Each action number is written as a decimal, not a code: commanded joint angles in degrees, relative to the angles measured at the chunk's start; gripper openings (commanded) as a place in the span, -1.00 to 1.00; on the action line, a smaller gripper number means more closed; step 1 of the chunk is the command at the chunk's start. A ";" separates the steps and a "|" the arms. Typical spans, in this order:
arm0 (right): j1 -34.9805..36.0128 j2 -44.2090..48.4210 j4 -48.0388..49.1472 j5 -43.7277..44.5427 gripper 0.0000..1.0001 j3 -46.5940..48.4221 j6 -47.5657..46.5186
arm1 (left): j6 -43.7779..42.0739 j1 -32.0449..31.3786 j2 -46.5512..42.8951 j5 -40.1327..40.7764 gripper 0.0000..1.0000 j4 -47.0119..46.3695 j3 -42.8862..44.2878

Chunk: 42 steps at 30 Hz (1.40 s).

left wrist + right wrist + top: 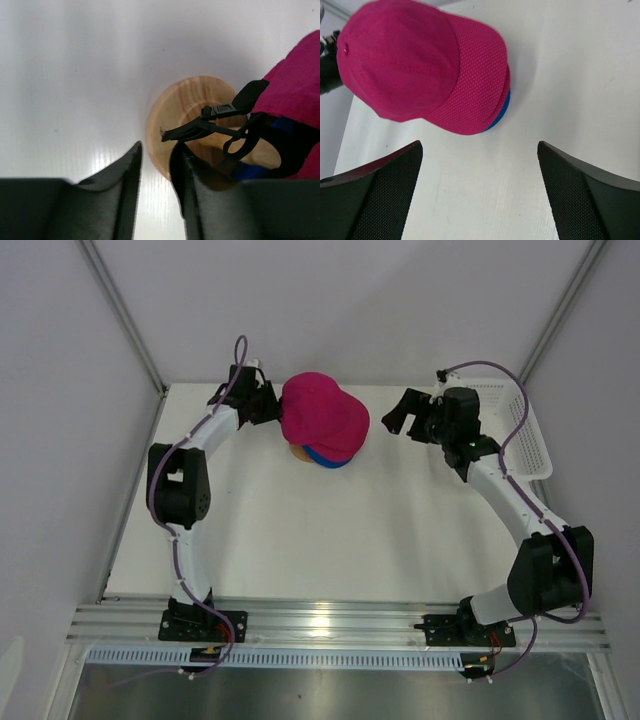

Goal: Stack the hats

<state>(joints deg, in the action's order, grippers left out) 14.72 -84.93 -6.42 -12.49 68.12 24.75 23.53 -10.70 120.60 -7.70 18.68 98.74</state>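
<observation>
Toward the twelve o'clock end of the white desk [300, 540], a little left of its middle, the hats sit piled on a tan wooden stand [298, 451]. From above, the magenta cap [322, 415] lies on top and hides nearly everything beneath it, its crown toward ten o'clock and its brim reaching toward four o'clock. A sliver of the blue cap [330, 459] peeks from under that brim at the pile's six o'clock, and a bit of the stand shows at seven o'clock. Close up from the right wrist, a second magenta edge seems to lie between the top brim and the blue one, though I cannot tell for sure that it is another cap.

The left arm [185, 490] curls in so that the left jaws stand at the pile's nine o'clock, close by the back of the caps. Seen from that wrist, the two dark fingers [125, 175] are a narrow gap apart with only bare desk between them, clamped on nothing. Just past their tips lies the stand's round base, and a black buckled strap [220, 112] dangles across it from the caps. Its loose end comes just beside one fingertip; I cannot tell if they touch.

The right arm [520, 505] holds the right jaws at the pile's three o'clock, apart from the brim. They gape wide, empty. A white mesh basket [525, 430] sits at the desk's two o'clock corner.
</observation>
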 commanded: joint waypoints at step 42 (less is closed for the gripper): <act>-6.55 24.19 8.34 8.27 0.99 -17.58 -4.28 | -8.05 4.99 -67.77 -7.95 0.99 14.25 -26.94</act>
<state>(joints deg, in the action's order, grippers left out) 8.49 -62.15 -2.33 -5.87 49.84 22.52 20.01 -4.93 55.77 -15.42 25.10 66.52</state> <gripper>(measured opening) 0.993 0.994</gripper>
